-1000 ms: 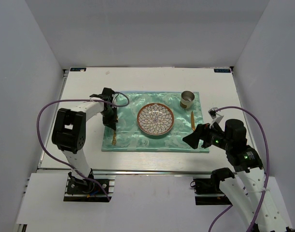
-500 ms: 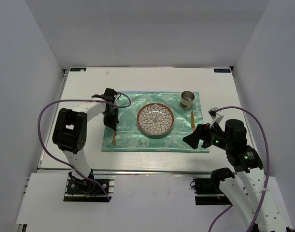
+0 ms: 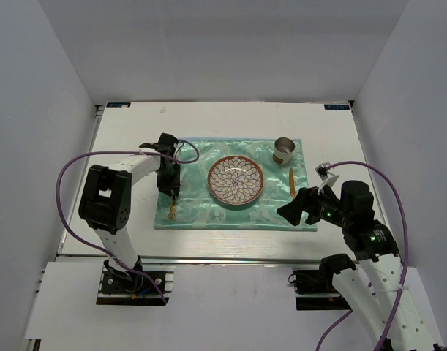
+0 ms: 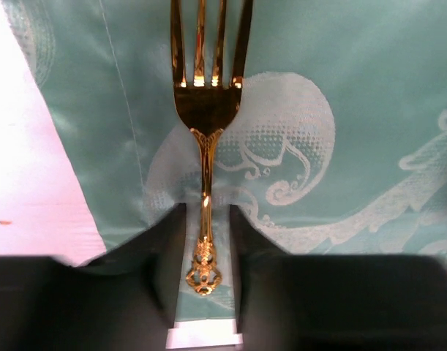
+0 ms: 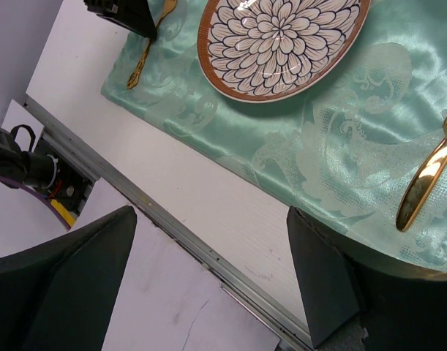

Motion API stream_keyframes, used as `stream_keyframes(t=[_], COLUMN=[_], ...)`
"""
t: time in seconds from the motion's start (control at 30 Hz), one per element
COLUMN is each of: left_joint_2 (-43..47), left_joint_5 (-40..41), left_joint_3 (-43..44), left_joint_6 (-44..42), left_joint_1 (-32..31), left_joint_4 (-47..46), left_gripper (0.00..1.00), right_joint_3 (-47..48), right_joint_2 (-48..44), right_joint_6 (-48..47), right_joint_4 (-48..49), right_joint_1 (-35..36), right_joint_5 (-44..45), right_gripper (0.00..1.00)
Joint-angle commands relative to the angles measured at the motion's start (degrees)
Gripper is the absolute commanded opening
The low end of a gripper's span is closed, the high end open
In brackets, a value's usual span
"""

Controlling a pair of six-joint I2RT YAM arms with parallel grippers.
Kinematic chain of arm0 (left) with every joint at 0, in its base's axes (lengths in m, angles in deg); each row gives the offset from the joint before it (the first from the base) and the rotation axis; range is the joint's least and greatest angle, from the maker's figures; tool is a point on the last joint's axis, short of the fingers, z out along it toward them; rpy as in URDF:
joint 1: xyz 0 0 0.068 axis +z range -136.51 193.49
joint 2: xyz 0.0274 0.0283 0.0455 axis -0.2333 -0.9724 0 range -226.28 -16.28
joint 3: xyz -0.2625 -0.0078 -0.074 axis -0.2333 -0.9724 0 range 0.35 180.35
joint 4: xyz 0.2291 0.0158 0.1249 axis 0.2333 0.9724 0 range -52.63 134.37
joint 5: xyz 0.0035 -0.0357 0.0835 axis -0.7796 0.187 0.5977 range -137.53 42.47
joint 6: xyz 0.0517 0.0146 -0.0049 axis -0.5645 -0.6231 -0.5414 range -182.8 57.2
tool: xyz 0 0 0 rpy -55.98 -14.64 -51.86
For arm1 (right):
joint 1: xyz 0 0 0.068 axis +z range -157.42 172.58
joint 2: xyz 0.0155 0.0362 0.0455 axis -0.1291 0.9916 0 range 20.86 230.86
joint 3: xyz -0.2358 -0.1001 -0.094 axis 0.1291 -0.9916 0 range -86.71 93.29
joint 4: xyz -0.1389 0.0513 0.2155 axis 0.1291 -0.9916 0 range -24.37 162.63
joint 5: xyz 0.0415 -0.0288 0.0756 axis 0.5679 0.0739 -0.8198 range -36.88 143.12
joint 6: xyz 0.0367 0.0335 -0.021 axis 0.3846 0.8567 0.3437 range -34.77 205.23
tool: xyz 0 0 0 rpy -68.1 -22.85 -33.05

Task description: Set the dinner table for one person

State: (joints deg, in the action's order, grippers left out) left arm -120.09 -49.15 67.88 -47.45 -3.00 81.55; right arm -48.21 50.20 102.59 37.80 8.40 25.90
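1. The dinner table (image 3: 230,121) is a wide white top with faint plank lines. A metal rail runs along its near edge, and both arms are bolted just below that rail.
2. A shiny green patterned cloth (image 3: 238,216) lies flat on the middle of the table (pale scrollwork woven in). White table shows on all four sides of it.
3. A flower-patterned plate (image 3: 236,180) with a brown rim sits at the centre of the cloth.
4. A small metal cup (image 3: 284,151) stands upright at the far right corner of the cloth, apart from the plate.
5. A gold knife (image 3: 293,181) lies flat to the right of the plate, near it but not touching.
6. A gold fork (image 4: 205,110) lies flat to the left of the plate, close to the cloth's left edge.
7. The left gripper (image 3: 170,191) is low over the fork's handle end.
   - From the wrist view, the ornate handle tip runs between the two dark fingers (image 4: 164,256), with the tines pointing away from them.
   - The jaws are parted a little, and a sliver of green shows on either side of the handle (no pinch that I can see).
8. The right gripper (image 3: 290,210) hangs over the near right corner of the cloth.
   - Its jaws are spread wide with nothing between them.
   - Its wrist view looks down on the cloth's near edge, the bare table and the rail.
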Motion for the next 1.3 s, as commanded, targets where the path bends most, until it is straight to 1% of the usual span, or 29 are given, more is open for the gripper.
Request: stream_keyframes(t=[0.0,0.1,0.2,0.27,0.3,0.33,0.37,0.4,0.43,0.47,0.5,0.53,0.57,0.6,0.63,0.67,0.7,0.8,0.9,1.03,1.17,1.27], left_joint_2=[4.93,6.07,7.74,10.54,12.21,13.97,15.99,20.27,22.58,24.95,29.5,31.63,33.74,37.5,39.54,41.39,44.97,49.57,54.14,61.16,62.59,62.33], left_joint_5=[0.66,0.75,0.84,4.34,5.48,6.63,10.21,14.42,16.81,19.44,21.65,23.58,27.08,28.68,30.18,31.24,31.77,32.48,31.16,28.97,28.96,27.65], left_joint_3=[-0.03,-0.11,0.06,0.15,0.15,0.06,0.06,0.32,0.5,0.85,1.55,2.16,2.95,4.96,5.77,6.56,7.87,9.37,9.29,8.15,11.91,14.38], left_joint_6=[0.11,0.38,1.17,2.74,4.58,5.38,6.69,9.06,10.12,11.35,12.76,13.55,14.61,16.44,17.16,17.34,17.69,18.75,19.01,19.98,20.15,18.22], left_joint_1=[-0.82,-0.82,-0.82,-0.82,-0.82,-0.82,-0.82,-0.82,-0.3,-0.3,-0.3,-0.3,0.4,0.41,0.41,0.41,0.41,0.41,0.41,-0.3,-0.3,-0.3], left_joint_4=[-0.06,0.03,0.29,0.64,0.81,0.73,1.42,2.91,3.97,5.29,6.52,9.75,11.96,14.15,18.09,19.61,20.93,27.51,31.3,33.33,36.75,36.76], left_gripper=[0.42,0.49,0.53,0.57,0.67,0.73,0.78,0.93,0.98,0.98,0.98,0.98,0.98,0.98,0.98,0.98,0.98,0.98,0.98,0.98,0.98,0.98], right_joint_3=[0.96,1.05,1.31,2.01,2.54,3.24,5.42,7.01,8.94,12.96,15.18,17.03,20.7,22.39,23.89,25.47,28.27,33.28,36.81,39.1,41.91,43.23], right_joint_2=[0.1,0.36,0.37,0.54,0.54,0.63,0.71,1.5,2.29,4.21,5.1,5.89,6.77,6.87,6.78,6.61,6.43,5.73,4.94,2.66,1.51,1.33], right_joint_6=[-1.02,-1.02,-0.93,-0.93,-0.76,-0.41,-0.23,-0.31,-0.31,-0.31,-0.23,-0.14,-0.05,-0.05,0.47,0.48,0.56,-1.28,-1.46,-1.19,-0.67,0.04], right_joint_4=[-0.15,-0.06,-0.15,-0.59,-0.85,-1.38,-2.08,-4.52,-6.55,-8.92,-13.38,-15.42,-17.53,-20.51,-21.85,-23.08,-25.09,-27.65,-30.99,-34.5,-36.79,-37.85], right_joint_1=[-0.17,-0.08,0.01,0.09,0.09,-0.08,0.01,0.09,0.18,0.01,-0.17,0.09,0.09,0.01,0.27,0.27,0.1,0.18,0.62,2.55,4.49,5.72], right_joint_5=[-1.08,-0.99,-0.9,-0.47,0.58,1.46,2.86,6.71,9.53,12.95,19.6,23.06,29.36,31.77,33.53,36.42,37.23,38.2,40.84,44.61,45.41,46.82], right_gripper=[0.89,0.89,0.89,0.89,0.89,0.89,0.89,0.89,0.89,0.89,0.89,0.89,0.89,0.89,0.89,0.89,0.89,0.89,0.89,0.89,0.89,0.89])
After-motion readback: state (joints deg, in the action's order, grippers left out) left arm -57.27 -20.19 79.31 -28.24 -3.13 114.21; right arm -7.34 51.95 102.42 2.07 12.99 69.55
